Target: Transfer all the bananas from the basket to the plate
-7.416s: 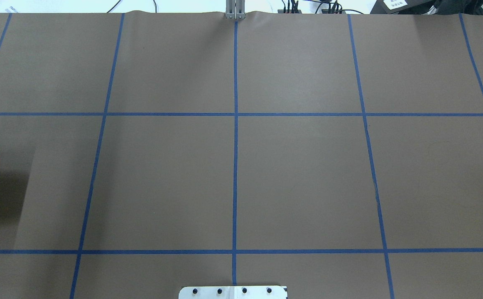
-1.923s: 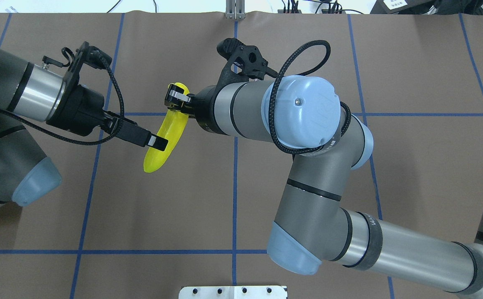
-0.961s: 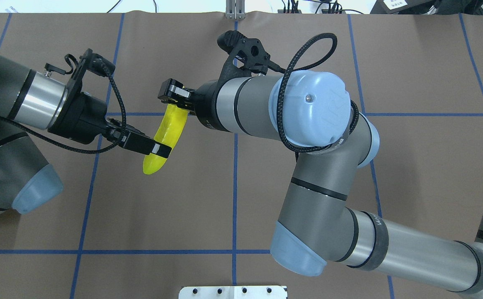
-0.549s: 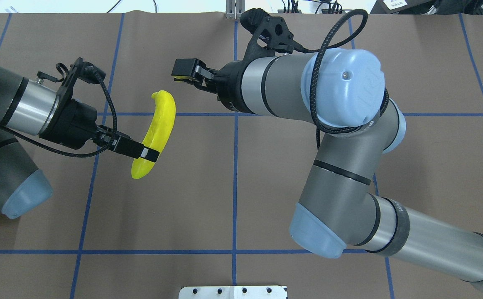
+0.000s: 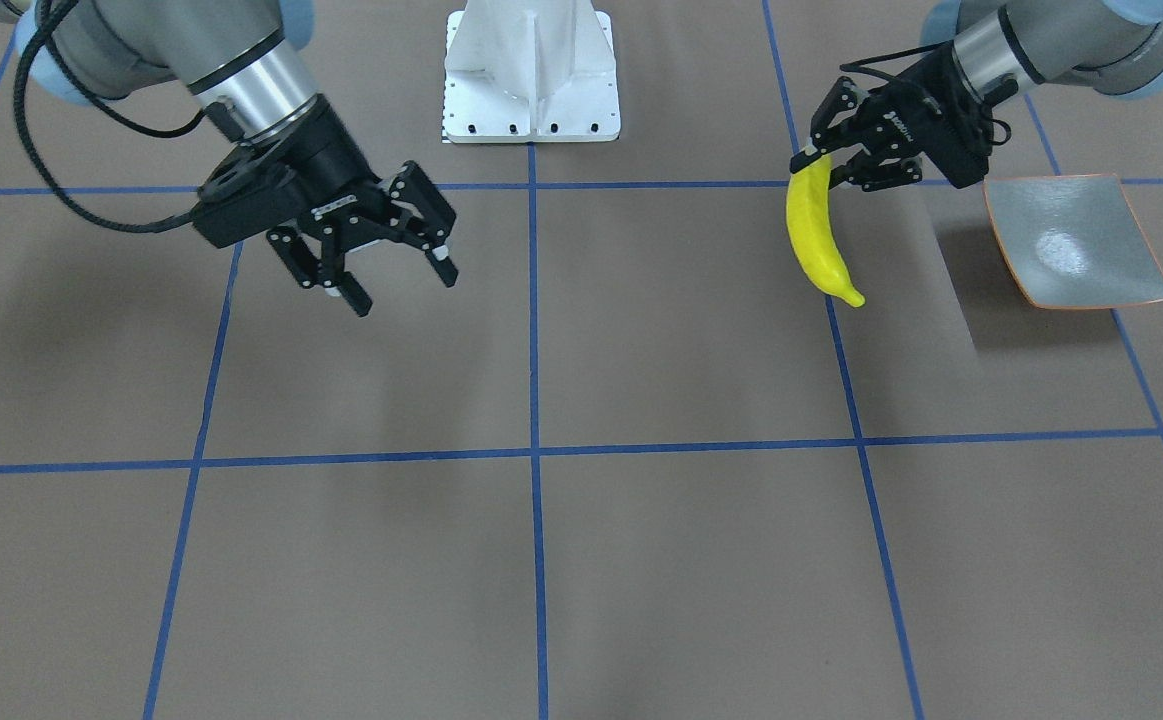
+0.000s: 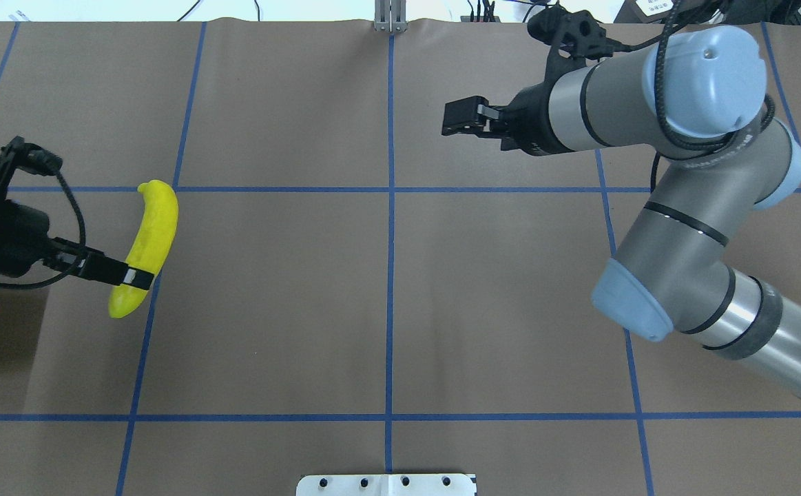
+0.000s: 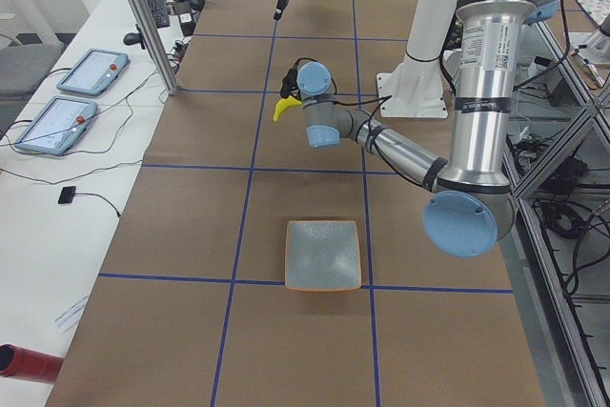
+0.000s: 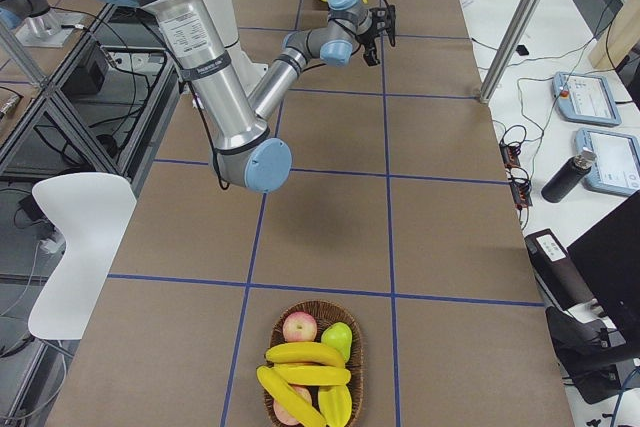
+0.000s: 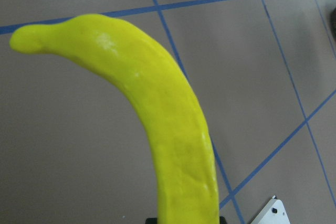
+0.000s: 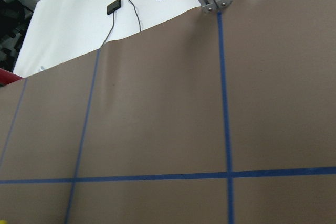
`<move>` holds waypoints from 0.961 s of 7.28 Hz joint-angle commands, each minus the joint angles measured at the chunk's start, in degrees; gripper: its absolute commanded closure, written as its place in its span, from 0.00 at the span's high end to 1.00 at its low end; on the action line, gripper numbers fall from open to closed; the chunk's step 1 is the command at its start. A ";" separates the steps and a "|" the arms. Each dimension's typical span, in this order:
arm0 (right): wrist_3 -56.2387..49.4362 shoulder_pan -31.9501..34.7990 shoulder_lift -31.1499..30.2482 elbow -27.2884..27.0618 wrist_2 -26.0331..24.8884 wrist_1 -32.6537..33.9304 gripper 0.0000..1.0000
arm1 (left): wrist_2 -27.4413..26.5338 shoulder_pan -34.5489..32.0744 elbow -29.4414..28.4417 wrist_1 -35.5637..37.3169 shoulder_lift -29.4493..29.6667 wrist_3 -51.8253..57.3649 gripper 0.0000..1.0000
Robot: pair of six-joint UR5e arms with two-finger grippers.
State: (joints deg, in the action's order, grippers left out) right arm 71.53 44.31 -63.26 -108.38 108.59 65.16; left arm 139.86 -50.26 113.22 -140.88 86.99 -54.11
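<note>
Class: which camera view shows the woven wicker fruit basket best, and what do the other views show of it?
The exterior right view shows it best. There the round woven wicker basket appears almost whole at the bottom of the picture, with yellow bananas lying inside it. None of the other views shows the basket at all, so this view is the only one to use.

On my rig, the banana [image 5: 817, 240] looks like smooth, glossy plastic, the plate [image 5: 1101, 270] has a glazed sheen, the table covering [image 5: 681, 340] is matt brown paper, the basket [image 8: 357, 372] is woven wicker, and my left gripper [image 5: 825, 170] is matt black.
</note>
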 commanded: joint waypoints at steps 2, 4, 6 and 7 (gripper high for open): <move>-13.14 7.61 -9.32 0.27 7.57 -0.20 1.00 | -0.82 -7.11 0.25 0.16 -19.79 22.39 0.00; -22.52 12.88 -14.32 0.36 12.24 -0.03 1.00 | -3.95 -9.50 -1.41 0.16 -27.02 32.71 0.00; -36.91 19.64 -19.52 2.97 16.44 0.06 1.00 | -9.33 -9.85 -8.33 0.16 -26.71 41.33 0.00; -44.04 23.33 -21.71 4.65 18.82 0.06 1.00 | -11.78 -9.86 -10.72 0.08 -25.83 42.67 0.00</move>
State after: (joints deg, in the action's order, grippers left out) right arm 36.84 62.97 -82.01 -105.84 124.21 65.20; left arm 131.13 -59.98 106.09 -140.73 60.55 -14.69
